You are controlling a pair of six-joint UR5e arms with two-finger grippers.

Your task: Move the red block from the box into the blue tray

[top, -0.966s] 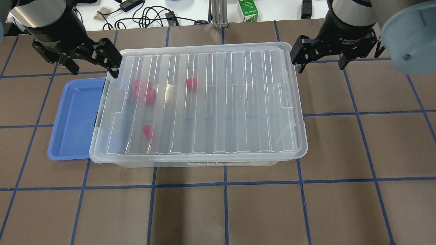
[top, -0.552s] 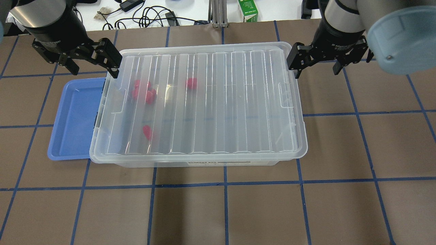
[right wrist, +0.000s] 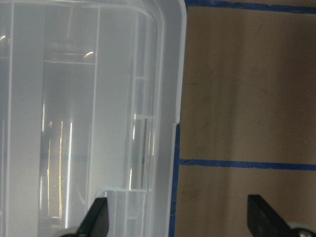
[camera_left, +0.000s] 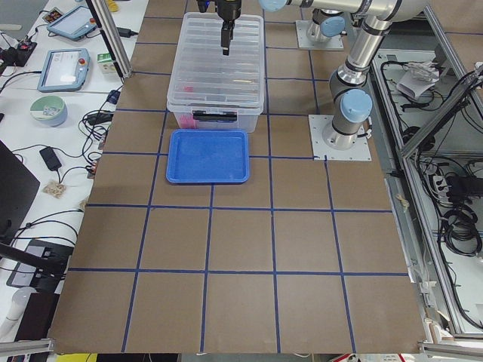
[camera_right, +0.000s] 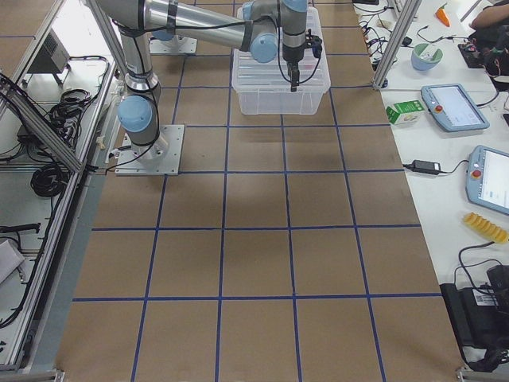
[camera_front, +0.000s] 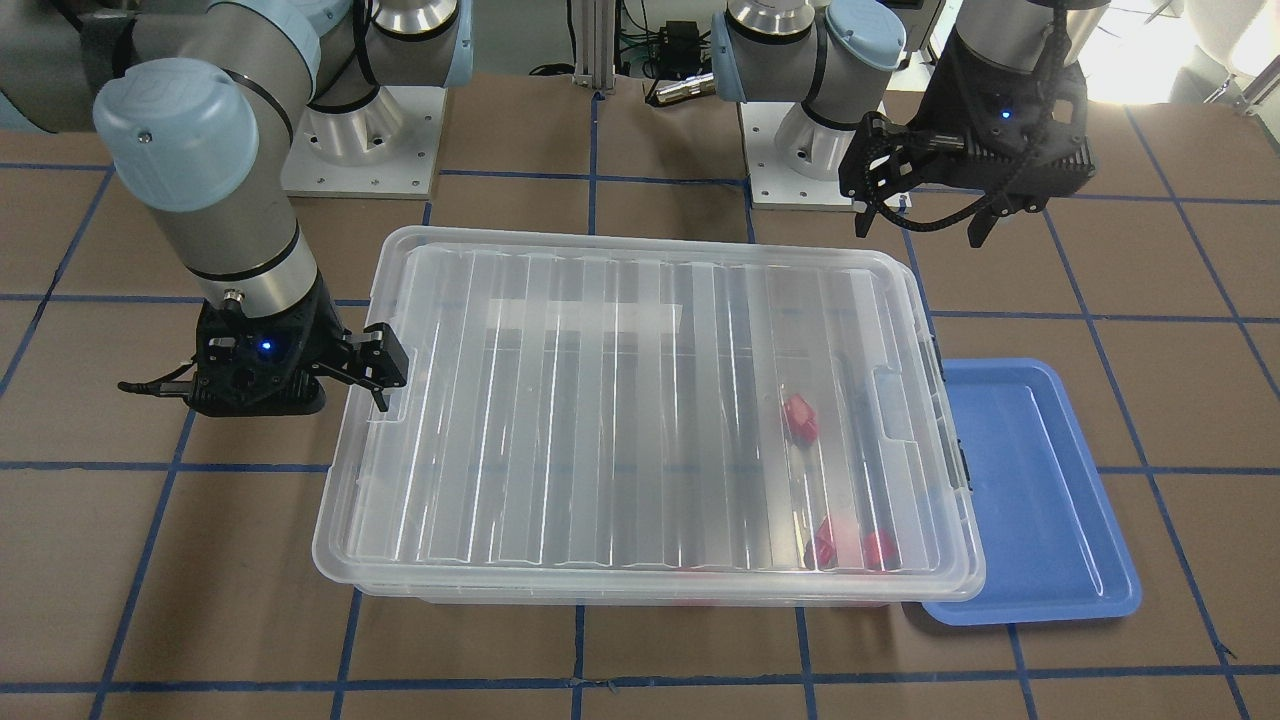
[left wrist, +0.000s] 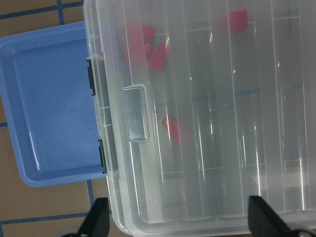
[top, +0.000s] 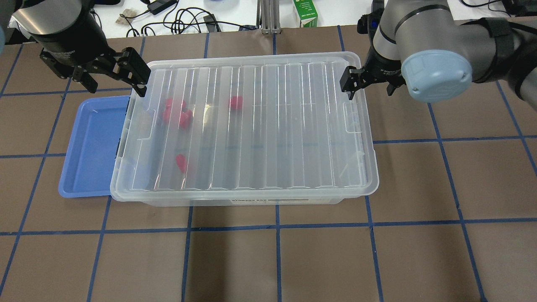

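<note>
The box (top: 260,126), a clear bin with its ribbed lid on, stands mid-table. Several red blocks (top: 176,111) show blurred through the lid near its left end, one (top: 236,102) apart and one (top: 181,162) nearer the front; they also show in the left wrist view (left wrist: 171,129). The blue tray (top: 90,147) lies empty against the box's left end, partly under the lid's rim. My left gripper (top: 115,82) is open and empty above the box's back-left corner. My right gripper (top: 369,86) is open and empty, straddling the lid's right edge (right wrist: 168,98).
A green carton (top: 305,12) and cables (top: 184,21) lie beyond the table's back edge. The arm bases (camera_front: 360,130) stand in front of the box. The brown table (top: 293,260) bears a blue tape grid.
My right gripper has moved left and now has one finger over the lid's right edge. The left gripper, the box and the tray have not moved.
</note>
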